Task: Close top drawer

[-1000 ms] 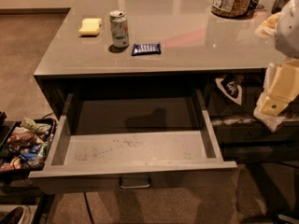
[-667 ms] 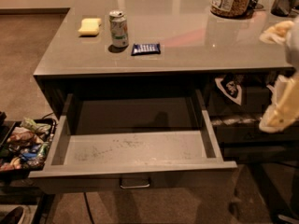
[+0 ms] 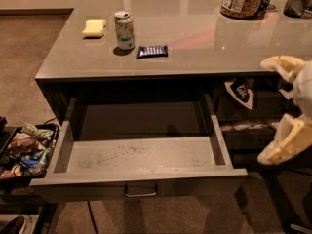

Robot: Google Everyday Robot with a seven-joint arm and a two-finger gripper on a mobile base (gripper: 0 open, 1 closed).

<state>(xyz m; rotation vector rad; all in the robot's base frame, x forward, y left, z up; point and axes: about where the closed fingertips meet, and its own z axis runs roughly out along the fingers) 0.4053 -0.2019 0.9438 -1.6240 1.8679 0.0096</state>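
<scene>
The top drawer [image 3: 141, 155] is pulled far out from under the grey counter, showing its pale scuffed floor. Its dark-grey front [image 3: 73, 190] faces me, with a small metal bail handle [image 3: 141, 191] at its centre. My gripper [image 3: 283, 112] is at the right edge of the view, to the right of the drawer and apart from it. Its two cream fingers are spread wide, one [image 3: 282, 65] up near the counter edge and one [image 3: 287, 143] lower, beside the drawer's right front corner. Nothing is between them.
On the counter [image 3: 195, 48] stand a drink can [image 3: 125, 30], a yellow sponge [image 3: 94, 27], a dark blue snack bar [image 3: 152, 51] and a jar of nuts [image 3: 242, 0]. A tray of snack packets [image 3: 24, 152] sits low at the left. Narrower drawers with a white pennant [image 3: 240, 90] are at the right.
My gripper has shifted down and a little right, and its fingers have stayed spread apart. The drawer has not moved.
</scene>
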